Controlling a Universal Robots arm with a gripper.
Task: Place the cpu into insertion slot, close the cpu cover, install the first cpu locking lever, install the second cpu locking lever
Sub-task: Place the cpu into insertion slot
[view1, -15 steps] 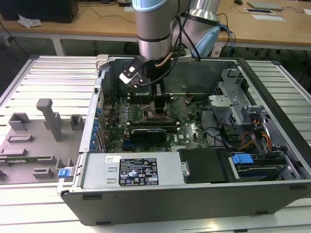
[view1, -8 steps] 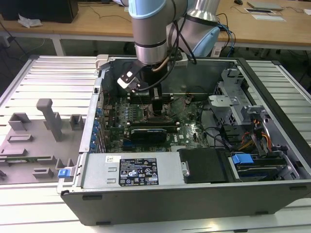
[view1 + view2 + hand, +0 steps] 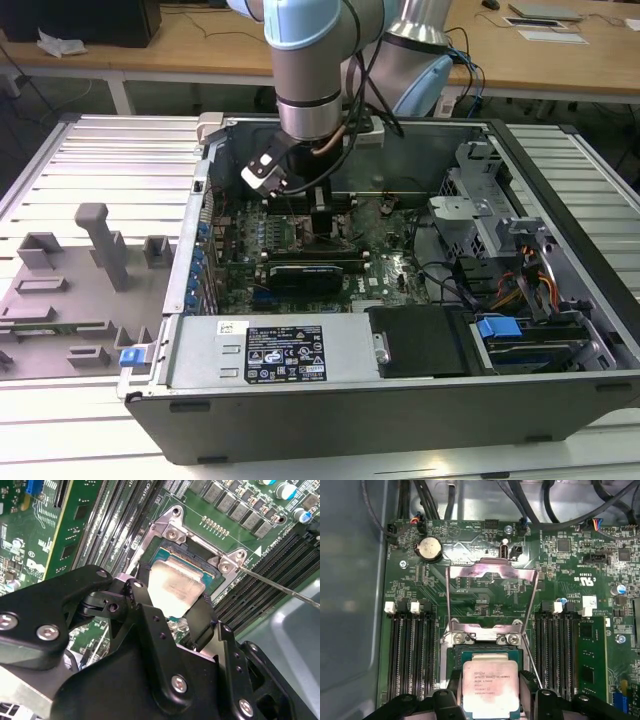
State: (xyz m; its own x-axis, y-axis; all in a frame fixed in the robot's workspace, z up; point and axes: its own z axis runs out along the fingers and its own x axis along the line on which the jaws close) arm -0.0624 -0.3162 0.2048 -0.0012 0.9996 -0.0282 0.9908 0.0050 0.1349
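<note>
The cpu [image 3: 490, 682] [image 3: 176, 585], a small square chip with a pale metal top, sits between my black fingers [image 3: 527, 687] directly over the insertion slot [image 3: 470, 656]. I cannot tell whether it rests in the slot or hangs just above it. My gripper [image 3: 490, 692] [image 3: 172, 600] [image 3: 322, 215] is shut on its two opposite edges. The cpu cover [image 3: 492, 572], a silvery frame plate, is swung open beyond the socket. Two thin wire levers [image 3: 448, 600] [image 3: 532, 605] stand raised on either side; one lever [image 3: 280, 586] crosses the memory slots.
Memory slots [image 3: 412, 655] [image 3: 555, 650] flank the socket. A long black card [image 3: 310, 270] lies nearer the case's front wall, by the power supply [image 3: 270, 350]. Drive cage and cables [image 3: 500, 260] fill the exterior view's right. A grey fixture [image 3: 70, 290] lies outside on the left.
</note>
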